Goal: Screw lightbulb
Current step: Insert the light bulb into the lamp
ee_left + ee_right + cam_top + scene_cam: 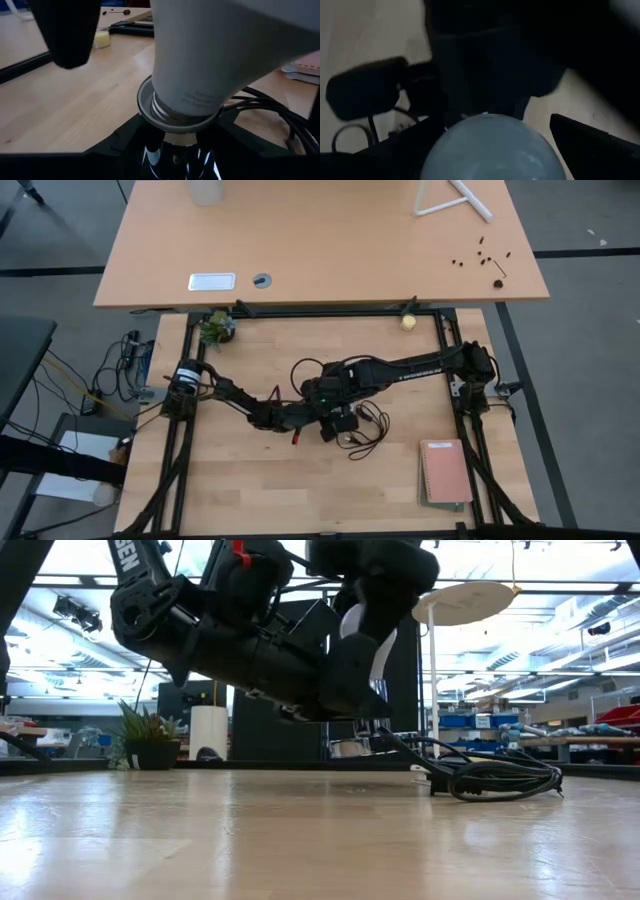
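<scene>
Lightbulb [220,55]: closest item in the left wrist view, its grey screw base seated in the round silver socket [175,112] at mid-table, upright over it. You cannot confirm how far the thread has taken.

Right gripper [335,395]: over the frosted head of the bulb, fingers spread wide on either side, apparently not gripping.

Left gripper [322,418]: low at the socket, part-open; it looks braced on the socket body, but you cannot tell for certain.

Risks, largest first:
- Bulb may be cross-threaded or only loosely started; with the right fingers off it, it could tilt or drop out.
- If the left hold slips, the socket would turn with the bulb and nothing would tighten.
- Black cord [500,780], coiled just right of the socket, could snag a finger.

Surface: pale wood table [250,480] in a black frame; notebooks [445,473] near right; small yellow cylinder [408,322] far right; potted plant [215,328] far left.

Room: tan desk [320,240] beyond, open workshop behind.
</scene>
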{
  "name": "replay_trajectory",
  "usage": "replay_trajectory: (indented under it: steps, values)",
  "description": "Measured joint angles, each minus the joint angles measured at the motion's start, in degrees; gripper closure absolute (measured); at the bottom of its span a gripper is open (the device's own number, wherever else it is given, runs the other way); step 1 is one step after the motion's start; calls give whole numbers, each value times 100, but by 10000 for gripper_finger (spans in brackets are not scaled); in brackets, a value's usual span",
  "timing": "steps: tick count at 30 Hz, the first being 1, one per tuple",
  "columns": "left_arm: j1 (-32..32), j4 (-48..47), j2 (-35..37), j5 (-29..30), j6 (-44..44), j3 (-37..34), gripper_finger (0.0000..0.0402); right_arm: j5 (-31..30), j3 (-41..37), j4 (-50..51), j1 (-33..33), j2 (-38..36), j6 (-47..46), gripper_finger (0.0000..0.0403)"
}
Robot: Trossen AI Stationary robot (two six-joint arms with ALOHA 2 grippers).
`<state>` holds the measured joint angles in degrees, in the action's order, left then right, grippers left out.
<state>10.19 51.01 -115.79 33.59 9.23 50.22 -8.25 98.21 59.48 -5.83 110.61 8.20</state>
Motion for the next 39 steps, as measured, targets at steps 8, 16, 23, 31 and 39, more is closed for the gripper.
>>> replay_trajectory:
  steps: [8, 16, 23, 31, 39]
  values:
    - [-20, -139, -3, -615, -31, -5, 207, -349, 1, 301, -30, -2, 892, 29]
    - [-21, -582, -9, -841, -143, -13, 207, 29, 1, 337, -18, -2, 939, 30]
    - [-19, -535, -9, -840, -242, -13, 207, 87, 0, 345, -85, -2, 1120, 30]
    - [-6, -598, -11, -840, -320, -15, 207, 197, -416, 200, -81, -20, 1610, 30]
    - [-6, -596, -11, -839, -450, -15, 207, 202, -649, -55, -81, -20, 1715, 31]
